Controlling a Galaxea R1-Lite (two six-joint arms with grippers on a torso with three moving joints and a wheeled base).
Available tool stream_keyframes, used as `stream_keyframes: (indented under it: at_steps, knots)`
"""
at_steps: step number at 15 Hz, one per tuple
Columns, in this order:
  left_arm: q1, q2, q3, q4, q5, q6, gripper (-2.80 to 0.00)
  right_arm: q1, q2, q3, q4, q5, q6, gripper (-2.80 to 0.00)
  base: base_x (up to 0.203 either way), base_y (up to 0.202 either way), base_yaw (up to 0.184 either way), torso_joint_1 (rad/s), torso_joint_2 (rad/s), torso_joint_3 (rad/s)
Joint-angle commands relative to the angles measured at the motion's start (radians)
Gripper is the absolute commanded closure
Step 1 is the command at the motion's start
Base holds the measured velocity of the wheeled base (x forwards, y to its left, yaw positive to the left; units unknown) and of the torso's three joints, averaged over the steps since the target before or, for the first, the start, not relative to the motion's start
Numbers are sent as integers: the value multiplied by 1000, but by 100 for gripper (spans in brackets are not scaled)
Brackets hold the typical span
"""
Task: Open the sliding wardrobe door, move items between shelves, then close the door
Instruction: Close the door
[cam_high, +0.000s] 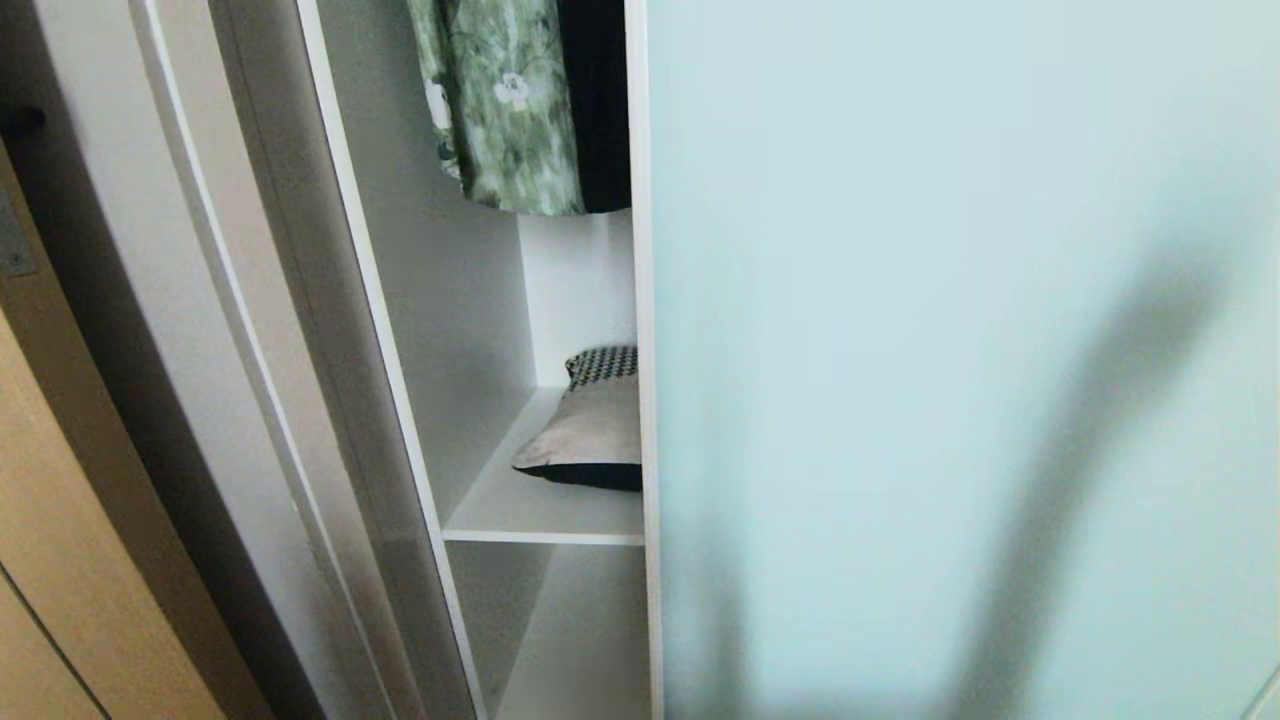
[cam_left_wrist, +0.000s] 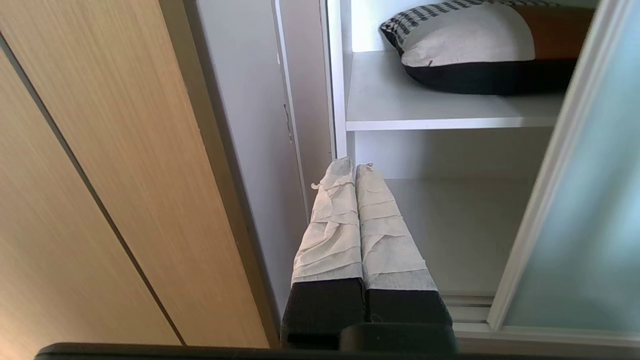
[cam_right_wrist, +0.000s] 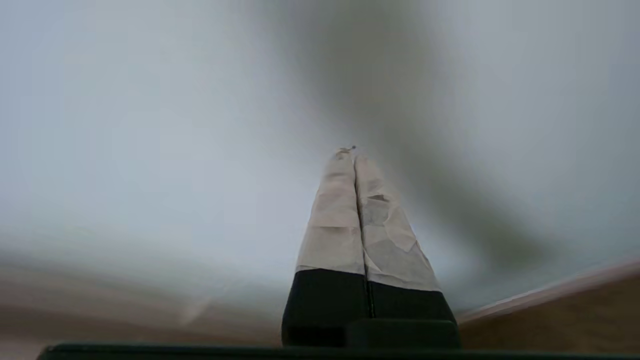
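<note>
Closest to me, my left gripper has its cloth-wrapped fingers pressed together and empty, low beside the tan wood-grain door and pointing toward the open side of the wardrobe. My right gripper is likewise closed on nothing, its tips facing the frosted glass, where I see only a blurred pale surface and a dark shadow; I cannot tell if it touches the panel. Neither arm shows in my head view. Next out, the sliding wardrobe door covers the right part of the opening, its thin pale frame edge running vertically, with a long shadow across the glass. Left of that edge the wardrobe stands open. Inside, the cushion lies on the upper white shelf, partly hidden behind the door's edge, houndstooth strip toward the back wall, dark side down. A lower shelf sits beneath it. Farther up, a green floral garment hangs beside a dark one.
</note>
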Motion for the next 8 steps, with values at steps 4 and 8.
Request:
stream_keyframes:
  at_steps: [4,8]
  knots:
    - [0,1,0,0,-1,0,0,-563,168,-59,-72,1,-86,0,0,0,0,0,0,0]
    - [0,2,1,0,-1,0,0,-781,401,-187,-202,1,-104,0,0,0,0,0,0,0]
